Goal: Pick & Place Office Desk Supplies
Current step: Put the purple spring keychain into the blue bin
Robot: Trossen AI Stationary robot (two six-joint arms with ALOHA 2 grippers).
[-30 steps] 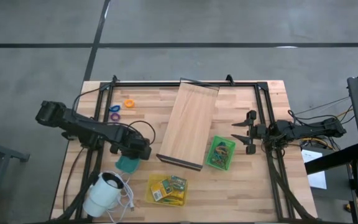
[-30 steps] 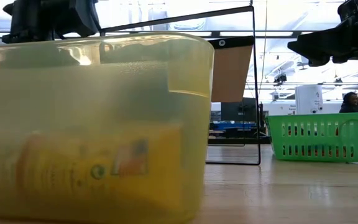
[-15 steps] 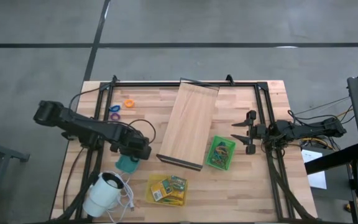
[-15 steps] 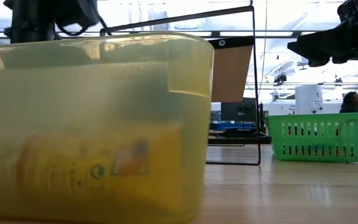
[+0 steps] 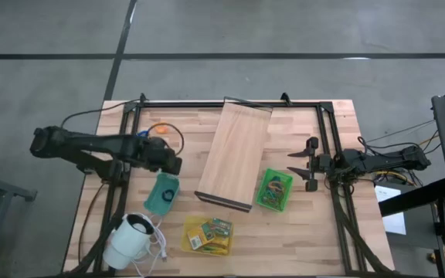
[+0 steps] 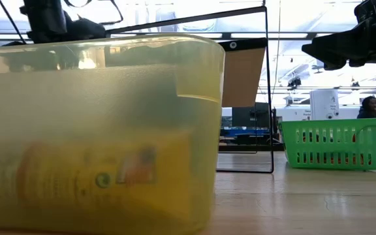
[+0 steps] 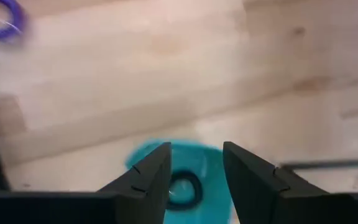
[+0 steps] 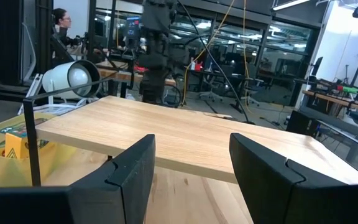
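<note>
My left gripper (image 5: 174, 164) (image 7: 194, 149) is open and holds nothing. It hovers just past the far side of a small teal dish (image 5: 163, 193) (image 7: 194, 160), in which a black ring (image 7: 182, 186) lies. An orange ring (image 5: 159, 130) lies on the table beyond the arm, and a purple ring (image 7: 2, 12) shows in the left wrist view. My right gripper (image 5: 292, 164) (image 8: 191, 146) waits open at the table's right side, facing the wooden board (image 5: 234, 154). A green basket (image 5: 274, 189) and a yellow bin (image 5: 208, 234) hold small items.
The long wooden board (image 8: 185, 140) lies slanted on a black wire frame in the table's middle. A white round corded device (image 5: 130, 238) stands at the near left corner. In the low view the yellow bin (image 6: 96, 130) fills the near left and the green basket (image 6: 335, 143) stands farther right.
My left gripper has moved from over the teal dish toward the table's far edge, and the arm has swung with it. The dish, half covered by the gripper before, now lies in full view. My right arm has kept still.
</note>
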